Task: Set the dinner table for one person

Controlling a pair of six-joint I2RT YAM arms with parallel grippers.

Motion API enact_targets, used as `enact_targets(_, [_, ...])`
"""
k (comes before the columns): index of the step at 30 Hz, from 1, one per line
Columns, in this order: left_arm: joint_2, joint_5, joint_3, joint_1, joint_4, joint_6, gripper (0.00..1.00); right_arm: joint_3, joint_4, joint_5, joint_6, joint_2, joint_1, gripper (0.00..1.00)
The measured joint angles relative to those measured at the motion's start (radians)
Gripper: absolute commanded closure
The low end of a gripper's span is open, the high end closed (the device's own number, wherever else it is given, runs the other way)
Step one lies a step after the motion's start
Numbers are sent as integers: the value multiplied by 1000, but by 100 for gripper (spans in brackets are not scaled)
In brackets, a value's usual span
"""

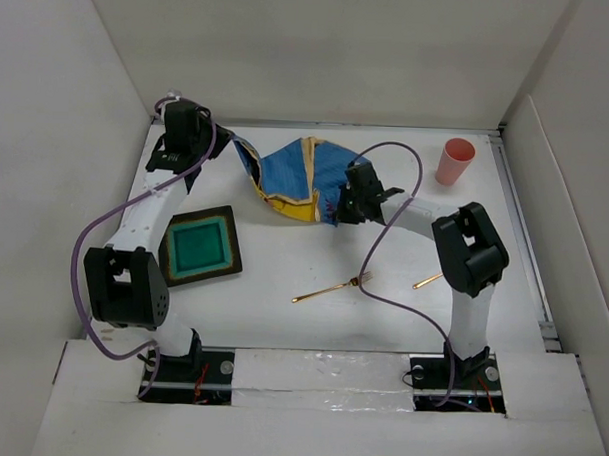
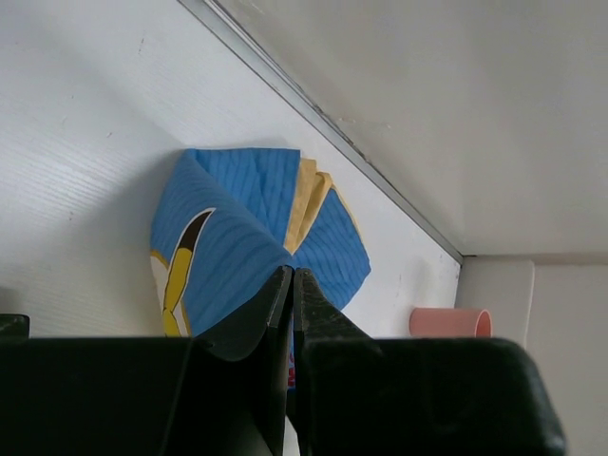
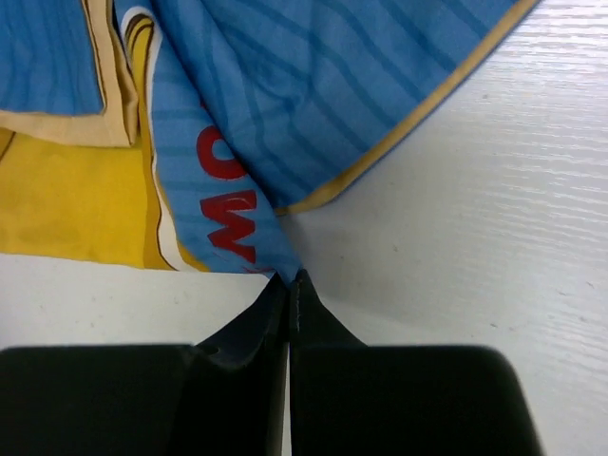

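Both arms reach toward the far side of the dinner table (image 1: 281,322), the white surface everything sits on, and each meets a corner of the bunched-up blue placemat (image 1: 291,173); my guess is they take opposite corners so it can be pulled flat before anything goes on top; that'd explain why the green square dish (image 1: 201,246), gold fork (image 1: 332,287) and pink cup (image 1: 455,160) sit off to the sides. Left gripper (image 2: 293,280): jaws fully together, a fold of cloth runs right into the tips, looks pinched; right gripper (image 3: 290,280): closed too, nipping just the very point of a corner by the red lettering; thin hold, could slip I reckon.
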Motion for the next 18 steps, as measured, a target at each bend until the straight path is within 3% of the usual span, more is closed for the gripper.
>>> enact_targets(4, [22, 11, 53, 11, -3, -7, 100, 1, -45, 56, -14, -49, 0, 100])
enact_targets(8, [50, 29, 165, 36, -10, -37, 100, 51, -158, 160, -60, -201, 0, 100])
enact_targets(18, [-45, 151, 358, 143, 113, -237, 100, 600, -386, 372, -220, -590, 0, 100])
